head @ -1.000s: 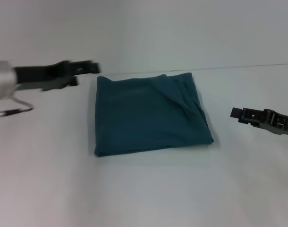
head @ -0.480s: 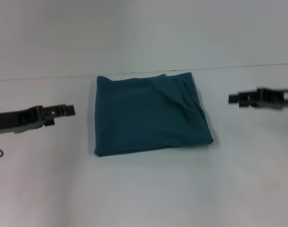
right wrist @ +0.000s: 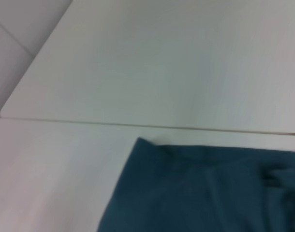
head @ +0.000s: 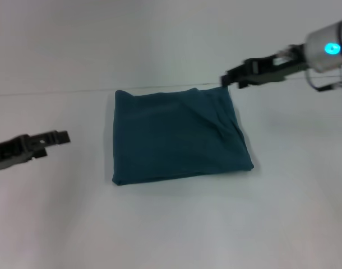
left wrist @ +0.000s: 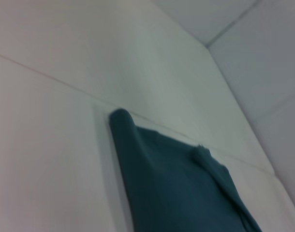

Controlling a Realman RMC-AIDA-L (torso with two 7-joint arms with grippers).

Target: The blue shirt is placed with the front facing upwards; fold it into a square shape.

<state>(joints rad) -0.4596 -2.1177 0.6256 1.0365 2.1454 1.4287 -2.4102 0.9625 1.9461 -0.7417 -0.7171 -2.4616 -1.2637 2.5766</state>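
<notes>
Blue shirt [head: 179, 134] lies folded square mid-surface [head: 176, 224]; soft, limp cloth, best pinched at corners; right pincer [head: 226, 78] by far corner, left pincer [head: 63, 136] aside, both empty, openings unclear.

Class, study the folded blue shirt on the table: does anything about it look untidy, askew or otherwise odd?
Mostly tidy. The blue shirt lies folded in a rough square, but its right side shows diagonal creases and a slightly bulging edge, so it is not perfectly flat. The right gripper is by its far right corner; the left gripper is off to its left.
</notes>
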